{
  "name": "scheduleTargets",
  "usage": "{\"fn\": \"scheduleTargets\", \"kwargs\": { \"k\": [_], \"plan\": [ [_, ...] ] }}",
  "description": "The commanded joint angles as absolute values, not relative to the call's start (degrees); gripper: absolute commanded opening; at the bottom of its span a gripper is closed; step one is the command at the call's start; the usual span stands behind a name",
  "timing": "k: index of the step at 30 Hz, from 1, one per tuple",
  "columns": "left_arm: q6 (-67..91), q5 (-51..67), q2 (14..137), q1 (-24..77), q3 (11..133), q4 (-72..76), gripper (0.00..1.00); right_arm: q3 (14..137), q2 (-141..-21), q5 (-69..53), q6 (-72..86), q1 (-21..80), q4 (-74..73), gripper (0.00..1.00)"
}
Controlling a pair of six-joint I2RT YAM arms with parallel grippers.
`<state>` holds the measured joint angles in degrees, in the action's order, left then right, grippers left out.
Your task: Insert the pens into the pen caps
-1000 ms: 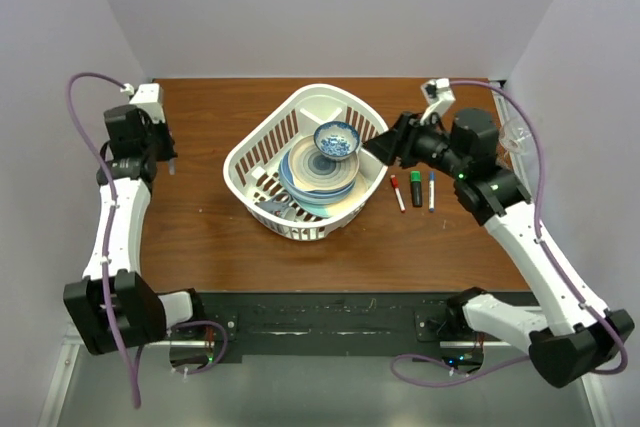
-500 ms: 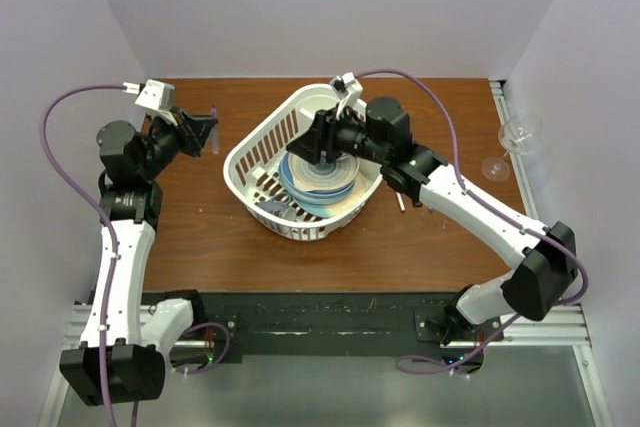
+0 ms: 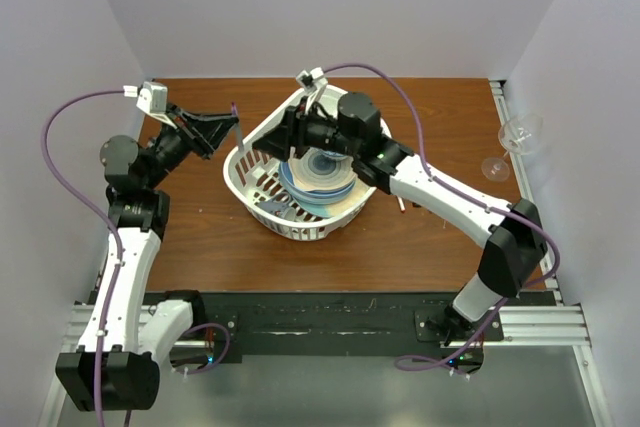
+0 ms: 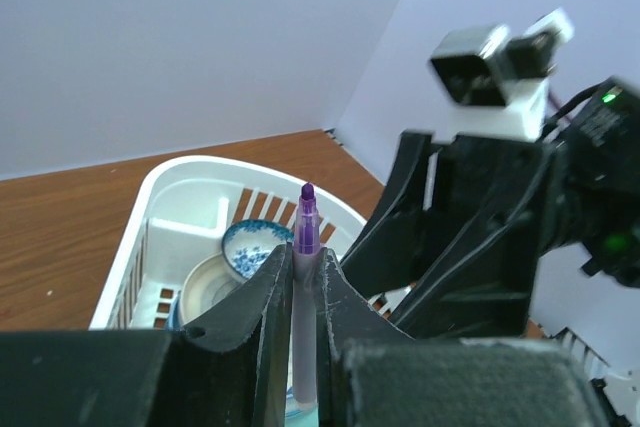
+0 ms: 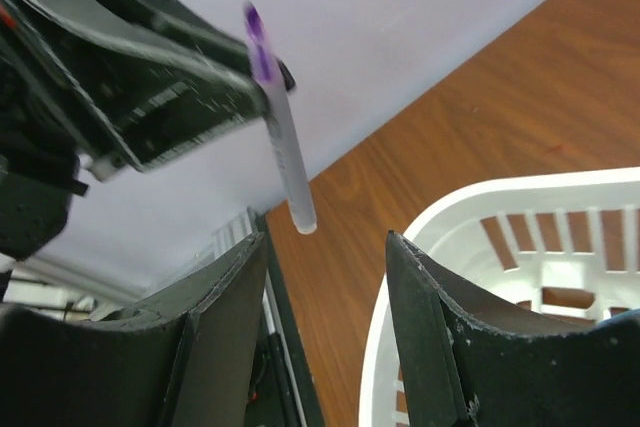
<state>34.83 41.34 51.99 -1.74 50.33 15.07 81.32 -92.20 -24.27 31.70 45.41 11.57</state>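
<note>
Both arms are swinging in toward each other compared with half a second ago: my left gripper (image 3: 229, 127) is now reaching right to just beside the basket (image 3: 300, 230), and my right gripper (image 3: 273, 139) is crossing over the basket's left rim toward it.

The left fingers are clamping a thin white pen (image 4: 303, 239) by its barrel. Its purple end is sticking up past the fingertips in the left wrist view. The pen is hanging in the air above the table (image 3: 200, 237), just off the basket's left side.

The right fingers (image 5: 222, 287) are standing spread apart. In the right wrist view the pen's white end is sitting beyond them, roughly in line with the gap and not touching either finger.

Inside the basket I am seeing stacked plates (image 3: 322, 175) and a blue-patterned bowl (image 4: 251, 244). A red-tipped pen (image 3: 401, 205) is peeking out from under my right arm on the table. A wine glass (image 3: 517, 135) is standing at the far right edge.
</note>
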Motion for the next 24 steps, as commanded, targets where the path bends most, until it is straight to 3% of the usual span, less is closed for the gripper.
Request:
{"fn": "scheduleTargets", "kwargs": {
  "k": [1,12,18,22,24],
  "plan": [
    [40.7,42.0,50.3,-1.3,50.0,21.6,0.0,84.7,-92.1,-26.8,29.2,47.3,14.2,0.54],
    [48.6,42.4,50.2,-1.1,47.9,27.9,0.0,86.3,-94.3,-25.8,29.9,49.8,16.1,0.44],
    [50.8,42.4,49.8,-1.1,47.6,29.4,0.0,87.7,-95.3,-25.1,30.5,50.4,15.4,0.26],
    [51.1,42.2,50.0,-1.1,48.0,29.4,0.0,87.5,-95.0,-24.3,30.3,50.6,15.0,0.26],
    [51.4,42.2,50.1,-1.1,48.1,29.8,0.0,87.7,-95.0,-23.9,29.5,50.6,13.9,0.02]
  ]
}}
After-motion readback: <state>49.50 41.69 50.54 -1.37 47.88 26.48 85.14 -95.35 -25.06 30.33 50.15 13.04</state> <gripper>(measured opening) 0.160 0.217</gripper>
